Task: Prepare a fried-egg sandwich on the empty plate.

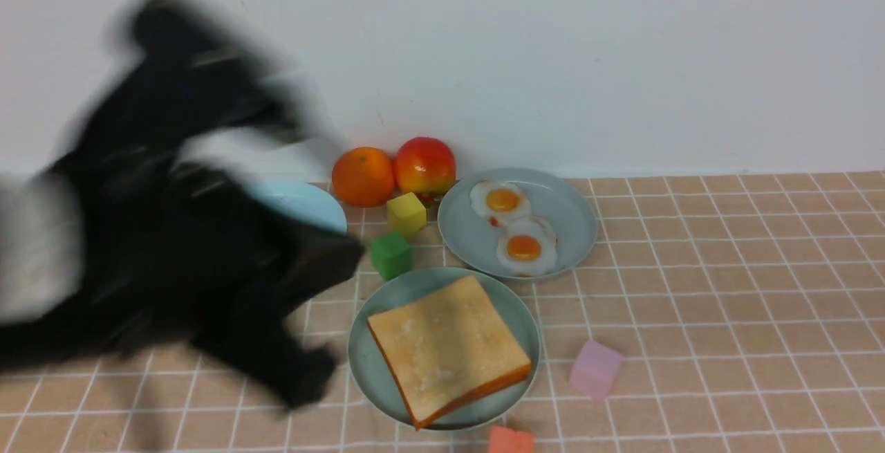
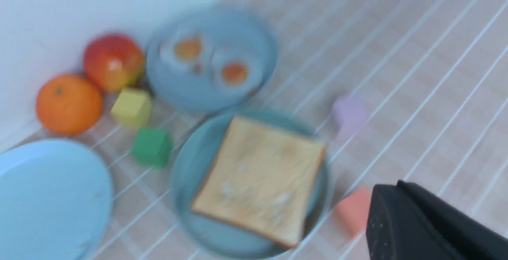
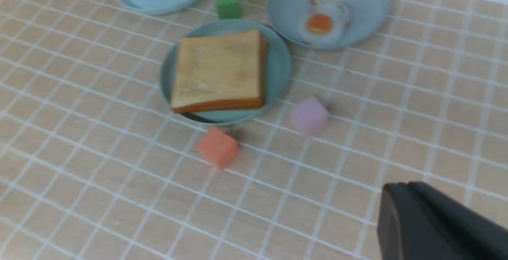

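Observation:
A thick golden toast slice lies on the mint-green plate, at the front centre. I cannot tell if a second slice lies under it. Two fried eggs sit on the grey-blue plate behind it. My left arm is a blurred black mass left of the mint plate, touching nothing. In the left wrist view my left gripper shows as one dark wedge, fingers together, empty. My right gripper looks the same, well in front of the plates, and is out of the front view.
An empty sky-blue plate sits behind the left arm. An orange and an apple stand by the wall. Yellow, green, pink and coral cubes lie around the plates.

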{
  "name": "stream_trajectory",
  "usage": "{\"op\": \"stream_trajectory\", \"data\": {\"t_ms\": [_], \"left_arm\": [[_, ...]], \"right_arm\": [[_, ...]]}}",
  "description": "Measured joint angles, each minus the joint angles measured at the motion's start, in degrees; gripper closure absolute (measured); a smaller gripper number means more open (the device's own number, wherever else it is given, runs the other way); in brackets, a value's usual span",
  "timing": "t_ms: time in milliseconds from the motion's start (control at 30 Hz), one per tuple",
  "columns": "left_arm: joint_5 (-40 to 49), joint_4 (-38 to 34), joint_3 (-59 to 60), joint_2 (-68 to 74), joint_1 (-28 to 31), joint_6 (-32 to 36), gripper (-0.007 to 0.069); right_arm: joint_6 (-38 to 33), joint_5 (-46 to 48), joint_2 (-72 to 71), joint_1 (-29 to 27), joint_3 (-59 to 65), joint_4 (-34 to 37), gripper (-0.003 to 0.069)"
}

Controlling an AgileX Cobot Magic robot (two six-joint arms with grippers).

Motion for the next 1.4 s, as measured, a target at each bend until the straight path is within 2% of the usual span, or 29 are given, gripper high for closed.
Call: {"op": "stream_trajectory", "data": {"t_ms": [233,433,467,633,733,767,800,867,1033,1133,1300,1400], "left_arm": [[-24.6,-2.1,28.0,-22.2,0.0,-6.3,0.0638],[-35.9,-2.2,39.0,-30.5,0.0,-6.9,0.0638],[-36.2,-2.2,39.1,-30.6,0.0,-6.9,0.0638],[-35.9,-2.2,39.5,-31.0,0.0,-6.9,0.0638],[-35.0,-2.2,39.5,-31.0,0.0,-6.9,0.0638],[-34.9,-2.2,39.5,-31.0,0.0,-6.9,0.0638],[-34.7,-2.2,39.5,-31.0,0.0,-6.9,0.0638],[-34.5,-2.2,39.5,-31.0,0.0,-6.9,0.0638],[-34.1,-2.2,39.5,-31.0,0.0,-6.9,0.0638],[-34.1,-2.2,39.5,-31.0,0.0,-6.9,0.0638],[-34.1,-2.2,39.5,-31.0,0.0,-6.9,0.0638],[-33.9,-2.2,39.5,-31.0,0.0,-6.9,0.0638]], "right_arm": [[12.9,2.2,-10.0,0.0,0.5,-10.2,0.0637],[23.7,-0.2,-20.4,0.0,6.8,-16.7,0.0637],[24.0,-0.2,-20.7,0.0,7.1,-16.7,0.0637],[32.1,-14.2,-24.1,0.0,18.7,-19.6,0.0636],[33.3,-26.3,-23.9,0.0,25.8,-20.3,0.0632],[33.4,-27.2,-23.8,0.0,27.0,-20.4,0.0632],[33.8,-35.2,-23.4,0.0,31.6,-20.9,0.0628],[33.9,-42.8,-23.0,0.0,37.1,-21.0,0.0625],[34.0,-53.8,-23.0,0.0,47.8,-21.2,0.0617],[34.0,-54.6,-23.0,0.0,51.7,-21.3,0.0616],[34.0,-47.1,-23.0,0.0,52.9,-21.6,0.0614],[34.1,-42.9,-24.0,-1.1,52.9,-24.8,0.0617]]}}
